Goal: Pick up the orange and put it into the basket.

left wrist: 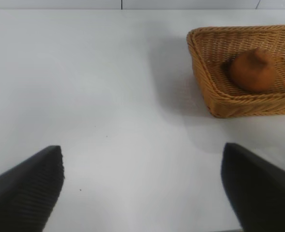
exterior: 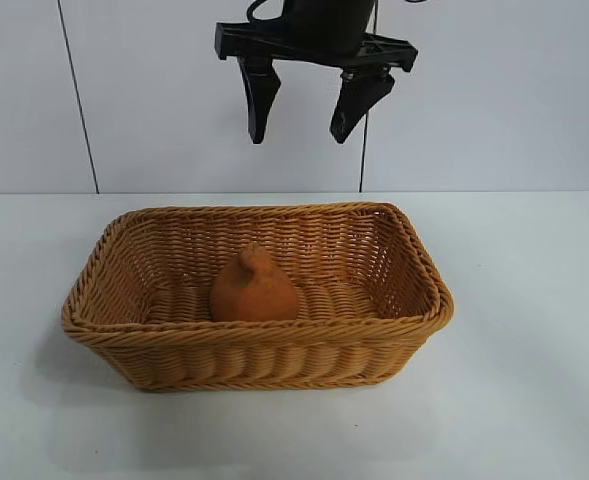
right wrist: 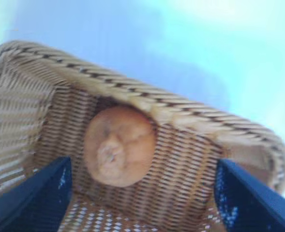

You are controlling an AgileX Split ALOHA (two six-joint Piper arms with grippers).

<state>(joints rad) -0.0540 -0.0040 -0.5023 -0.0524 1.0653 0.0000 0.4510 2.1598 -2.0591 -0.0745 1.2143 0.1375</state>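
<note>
Orange: The orange (exterior: 254,288) sits on the floor of the basket (exterior: 414,310), peaked top upward, close to the middle and apart from the side walls; nothing touches it.
Orange, seen from the wrists: In the right wrist view the puckered top of the fruit (right wrist: 119,146) faces the camera; in the left wrist view it (left wrist: 252,70) lies inside the near end of the wicker (left wrist: 202,79).
Basket: Rectangular, golden-tan weave with sloping sides and a braided rim, standing flat on the white table (exterior: 534,400).
Right gripper: The right gripper (exterior: 304,118) hangs in the air above the basket, fingers spread apart and pointing down, holding nothing.
Left gripper: The left gripper (left wrist: 142,193) is off to the side over bare tabletop, well apart from the basket, its fingers wide and empty.
Backdrop: A pale panelled wall (exterior: 174,100) with dark vertical seams.
Writing: No legible brand, label or lettering on any item.
</note>
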